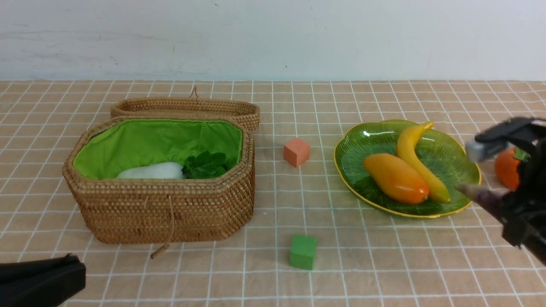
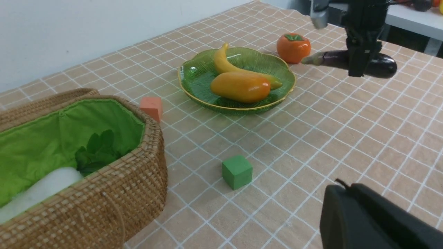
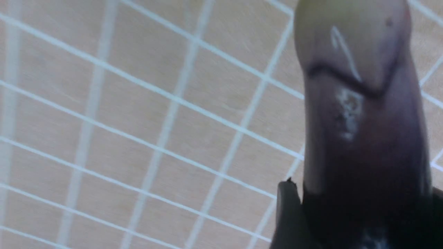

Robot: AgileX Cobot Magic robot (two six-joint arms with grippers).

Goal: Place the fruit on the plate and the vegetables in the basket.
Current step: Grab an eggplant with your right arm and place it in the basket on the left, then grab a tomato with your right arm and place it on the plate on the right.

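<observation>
My right gripper (image 1: 518, 211) is shut on the purple eggplant (image 1: 481, 196), holding it off the table just right of the plate (image 1: 371, 136); the eggplant (image 3: 360, 138) takes up the right part of the right wrist view. On that green plate lie the mango (image 1: 396, 178) and the banana (image 1: 411, 149). The persimmon (image 1: 506, 168) stands on the cloth beyond the plate's right rim, partly behind the arm. The open wicker basket (image 1: 162, 209) at left holds a white radish (image 1: 149, 171) with green leaves. My left gripper (image 1: 72, 270) rests shut and empty at the near left corner.
A salmon-pink cube (image 1: 296, 152) sits between basket and plate. A green cube (image 1: 303, 251) lies nearer the front, in the middle. The basket's lid (image 1: 187, 106) lies open behind it. A pale wall closes off the far edge of the table.
</observation>
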